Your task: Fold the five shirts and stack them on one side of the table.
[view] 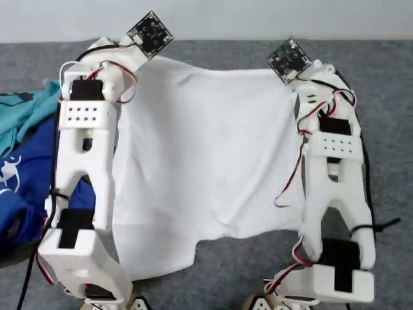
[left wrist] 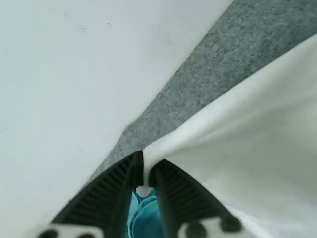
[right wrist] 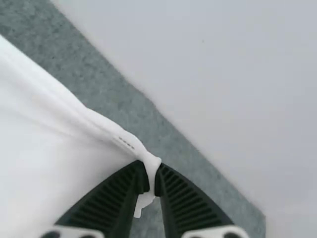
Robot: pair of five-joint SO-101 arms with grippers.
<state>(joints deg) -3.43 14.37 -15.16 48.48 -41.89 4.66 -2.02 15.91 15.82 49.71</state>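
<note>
your left gripper is pinched onto the shirt's far left corner, your right gripper onto its far right corner. the shirt is spread out with its far edge held up, its body running from that held edge to the near hem, so the fold should likely carry the edge straight back over it. the pile sits just beside the shirt's left side.
</note>
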